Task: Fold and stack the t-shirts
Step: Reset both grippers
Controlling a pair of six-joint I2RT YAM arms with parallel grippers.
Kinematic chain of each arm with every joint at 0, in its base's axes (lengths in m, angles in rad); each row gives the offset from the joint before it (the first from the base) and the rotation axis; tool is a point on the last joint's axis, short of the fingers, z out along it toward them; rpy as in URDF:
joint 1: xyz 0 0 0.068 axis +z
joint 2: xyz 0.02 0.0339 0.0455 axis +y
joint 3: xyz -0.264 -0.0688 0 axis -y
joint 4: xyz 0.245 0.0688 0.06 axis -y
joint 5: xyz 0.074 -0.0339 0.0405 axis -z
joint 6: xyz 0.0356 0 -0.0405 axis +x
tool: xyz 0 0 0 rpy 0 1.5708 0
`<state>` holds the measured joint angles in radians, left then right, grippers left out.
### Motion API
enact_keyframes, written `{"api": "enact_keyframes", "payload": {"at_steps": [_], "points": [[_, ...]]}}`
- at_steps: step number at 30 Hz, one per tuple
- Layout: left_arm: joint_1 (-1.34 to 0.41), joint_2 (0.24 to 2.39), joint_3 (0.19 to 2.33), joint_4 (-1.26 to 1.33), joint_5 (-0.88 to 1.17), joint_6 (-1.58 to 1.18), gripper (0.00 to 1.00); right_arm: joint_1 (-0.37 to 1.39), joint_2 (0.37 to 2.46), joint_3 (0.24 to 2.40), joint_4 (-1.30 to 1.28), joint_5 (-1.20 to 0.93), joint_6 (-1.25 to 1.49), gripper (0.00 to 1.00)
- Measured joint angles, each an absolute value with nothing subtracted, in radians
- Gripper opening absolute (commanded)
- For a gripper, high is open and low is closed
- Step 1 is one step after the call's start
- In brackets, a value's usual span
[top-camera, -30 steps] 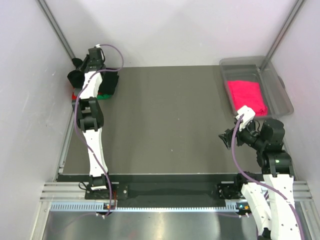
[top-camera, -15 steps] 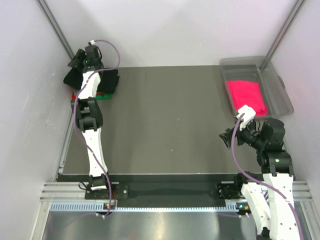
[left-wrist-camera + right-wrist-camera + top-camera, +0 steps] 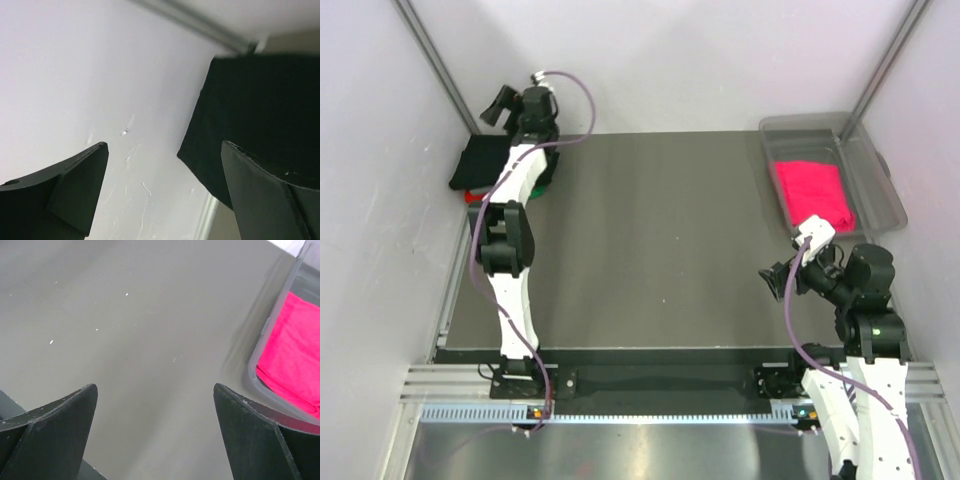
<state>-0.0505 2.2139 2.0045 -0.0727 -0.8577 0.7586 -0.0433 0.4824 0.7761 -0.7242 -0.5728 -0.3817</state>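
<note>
Nearest the bases, the right gripper (image 3: pixel 154 390) is hovering over the bare dark table (image 3: pixel 650 230), its jaws standing wide apart with nothing between them. Just beyond it, a hot-pink t-shirt (image 3: pixel 812 192) is lying fairly flat inside the clear plastic bin (image 3: pixel 800 124) at the table's far right. It is looking soft, light and limp, so it will likely sag and trail rather than lift as one piece. Pinching a hem or shoulder edge through all its layers seems the surest hold, though the bin wall may crowd the fingers.

At the far left corner, the left gripper (image 3: pixel 164 145) is hanging raised close to the side wall, jaws likewise spread and empty. Beneath it a folded black t-shirt (image 3: pixel 478 160) is sitting on top of a stack, with the edge of a red t-shirt (image 3: pixel 472 197) peeking out underneath. Being loose cloth, that pile would probably slide if nudged.
</note>
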Motion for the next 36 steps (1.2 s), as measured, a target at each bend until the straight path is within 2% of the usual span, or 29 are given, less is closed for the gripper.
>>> {"api": "enact_keyframes", "payload": {"at_steps": [5,10,16,23,30,36], "points": [[-0.173,2.045,1.946,-0.074,-0.841,0.710,0.99,-0.044,0.458,0.766,-0.722,-0.572,-0.382,1.00],[-0.200,1.902,1.827,-0.133,-0.801,0.598,0.99,-0.051,0.459,0.766,-0.721,-0.569,-0.379,1.00],[-0.257,1.679,1.607,-0.390,-0.520,0.325,0.99,-0.056,0.531,0.768,-0.647,-0.559,-0.272,1.00],[-0.281,1.421,1.503,-0.514,-0.204,0.154,0.99,-0.050,0.768,0.801,-0.542,-0.613,-0.133,1.00],[-0.274,1.304,1.296,-0.501,0.043,0.098,0.99,0.110,1.195,1.086,-0.502,-0.352,-0.089,1.00],[-0.255,1.322,1.232,-0.494,0.119,0.054,0.99,0.135,1.393,1.147,-0.397,-0.239,-0.038,1.00]]}}
